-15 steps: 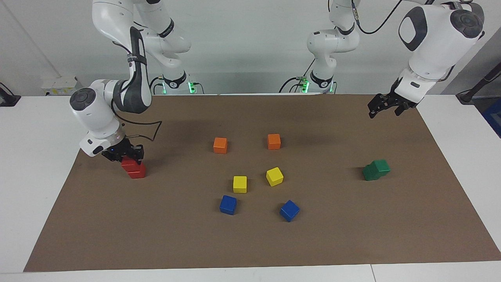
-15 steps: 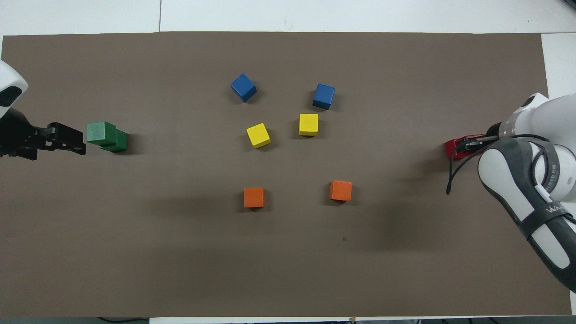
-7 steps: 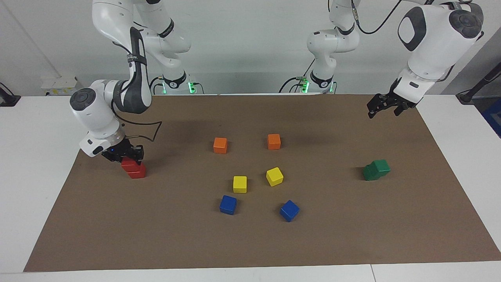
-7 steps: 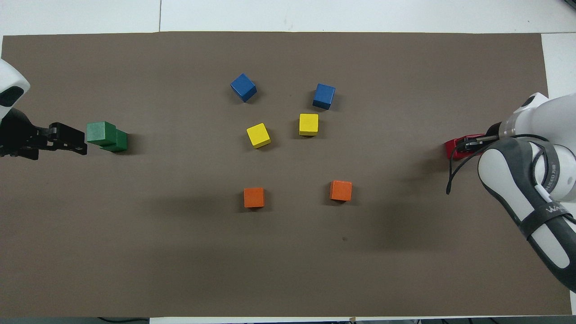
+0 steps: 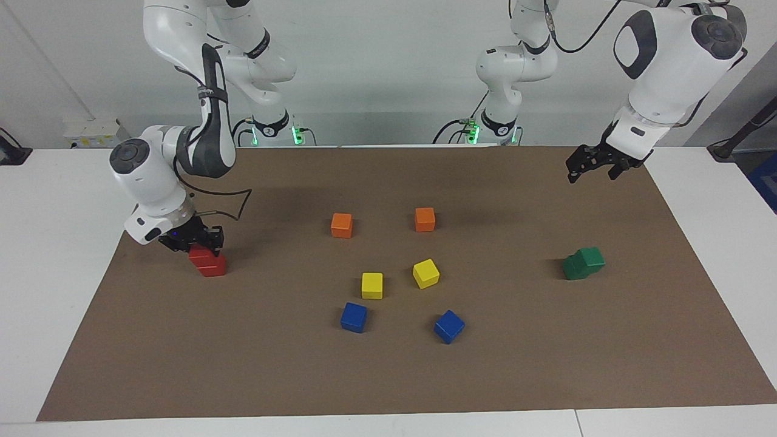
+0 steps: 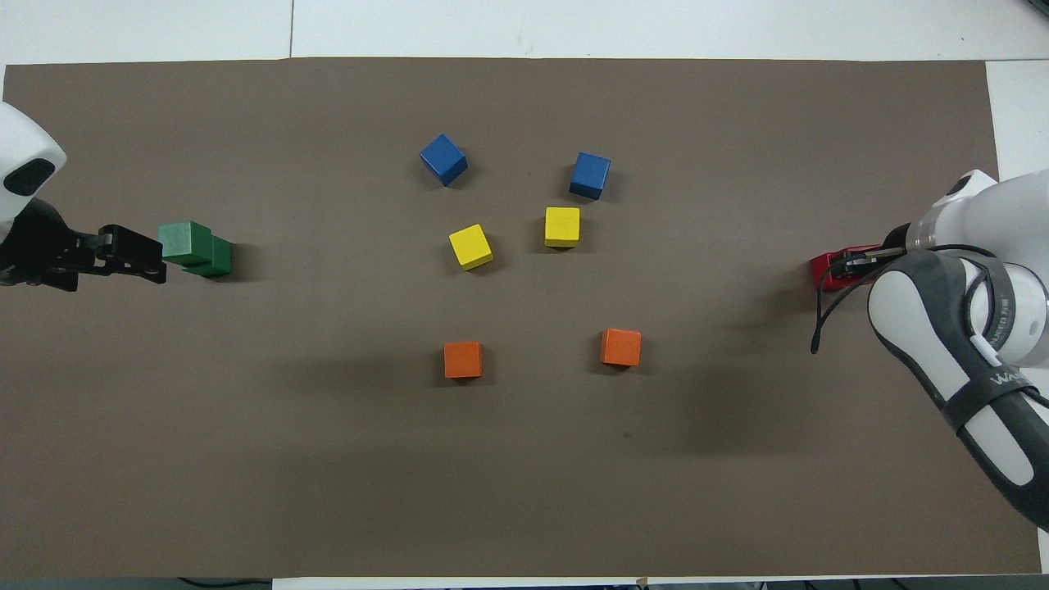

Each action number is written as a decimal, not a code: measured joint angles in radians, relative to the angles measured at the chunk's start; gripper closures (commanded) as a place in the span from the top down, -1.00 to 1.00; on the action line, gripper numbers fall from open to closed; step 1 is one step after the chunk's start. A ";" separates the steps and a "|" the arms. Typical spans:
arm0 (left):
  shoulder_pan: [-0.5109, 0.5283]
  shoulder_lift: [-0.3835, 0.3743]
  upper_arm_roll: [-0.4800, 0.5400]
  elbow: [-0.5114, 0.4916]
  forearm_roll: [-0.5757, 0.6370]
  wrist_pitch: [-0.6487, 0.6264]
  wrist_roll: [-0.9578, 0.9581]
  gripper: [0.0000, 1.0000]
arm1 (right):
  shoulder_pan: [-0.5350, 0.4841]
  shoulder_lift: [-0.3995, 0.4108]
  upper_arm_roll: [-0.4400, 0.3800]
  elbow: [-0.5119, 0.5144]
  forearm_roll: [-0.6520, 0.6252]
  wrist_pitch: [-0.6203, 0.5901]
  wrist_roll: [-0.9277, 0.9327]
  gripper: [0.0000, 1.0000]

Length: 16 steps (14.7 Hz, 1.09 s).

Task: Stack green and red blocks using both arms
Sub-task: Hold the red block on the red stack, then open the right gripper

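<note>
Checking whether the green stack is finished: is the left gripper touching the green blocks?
Apart. The facing view shows the left gripper raised above the mat, well clear of the green blocks.

We see a white table [image 5: 54,200] that fills most of both views, with a large brown mat [image 5: 388,376] laid flat over its middle. A thin seam [image 6: 292,29] splits the tabletop at the upper left of the overhead view. Along the top of the facing view stands a plain pale wall [image 5: 376,54], evenly lit. A white box [image 5: 92,132] sits at the wall in the upper left of that view, and a blue object [image 5: 766,179] shows at the right edge.
</note>
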 measured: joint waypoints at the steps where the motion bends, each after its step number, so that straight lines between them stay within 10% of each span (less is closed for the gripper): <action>1: 0.000 0.000 -0.001 0.000 0.000 0.000 0.000 1.00 | 0.000 0.000 0.000 0.000 0.000 0.000 0.000 -1.00; 3: 0.000 0.000 -0.003 0.001 0.000 0.001 0.000 1.00 | 0.000 0.000 0.000 0.000 0.000 0.000 0.001 0.24; 5: 0.000 0.000 -0.003 0.002 0.000 0.001 0.000 1.00 | 0.000 0.000 0.000 0.000 0.000 0.000 0.001 0.92; 16: 0.001 -0.001 0.001 0.002 0.000 0.001 0.000 1.00 | 0.000 0.000 0.000 0.017 0.000 0.001 0.006 1.00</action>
